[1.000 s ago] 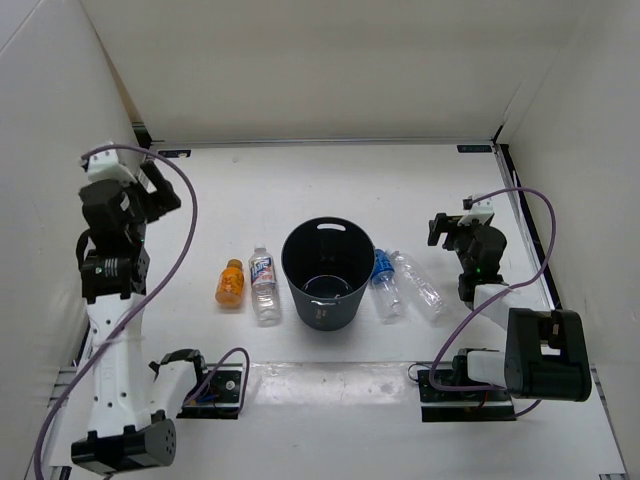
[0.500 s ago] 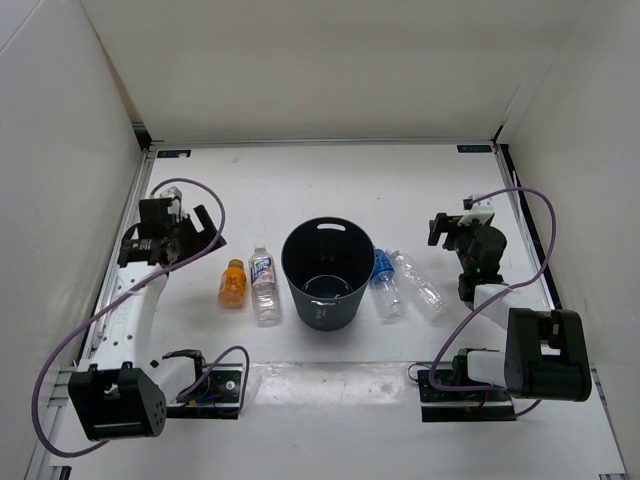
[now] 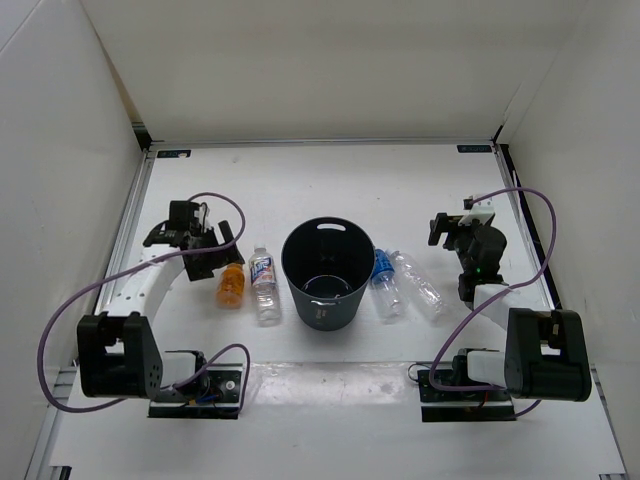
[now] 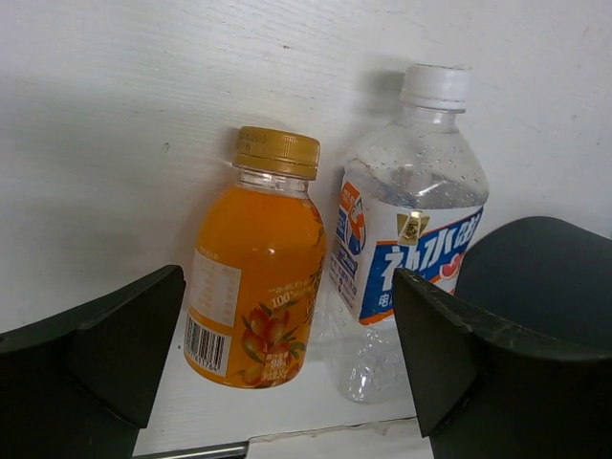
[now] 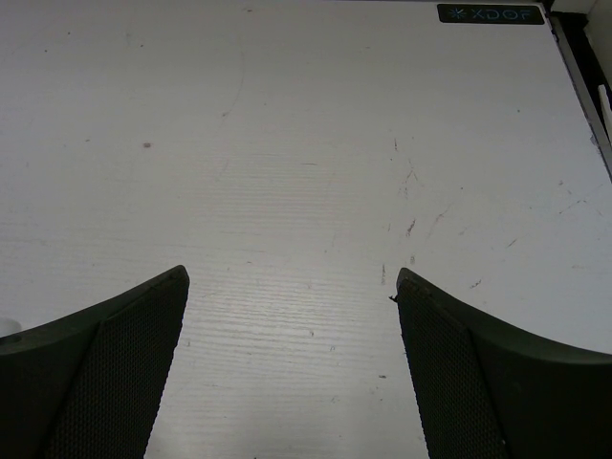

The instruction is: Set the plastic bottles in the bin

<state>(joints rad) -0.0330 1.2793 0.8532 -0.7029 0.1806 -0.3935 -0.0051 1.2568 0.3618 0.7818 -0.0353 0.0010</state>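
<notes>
From above, the left pincer [image 3: 218,255] hangs at the cap end of the orange bottle [image 3: 230,286], which lies on the white counter [image 3: 300,190] with its long axis running away from the arm bases, cap at the far end. Just beyond it from that pincer lies the bottle with the white-blue label [image 3: 264,287], parallel, its cap also at the far end, and then the dark grey bin [image 3: 300,290], upright. The blue-capped bottle [image 3: 385,284] and the plain clear bottle [image 3: 421,284] lie between the bin and the right pincer [image 3: 445,228], both tilted off that line. All four are outside the bin.

The left wrist camera adds what the top view cannot resolve: the left pincer [image 4: 287,287] is spread wide, gripping nothing, its fingers bracketing the orange bottle [image 4: 256,277] and labelled bottle [image 4: 411,258]. The bin [image 4: 535,258] shows behind its right finger.

The right wrist camera shows the right pincer [image 5: 292,277] apart too, over bare scuffed counter [image 5: 306,143], no bottle in sight.
</notes>
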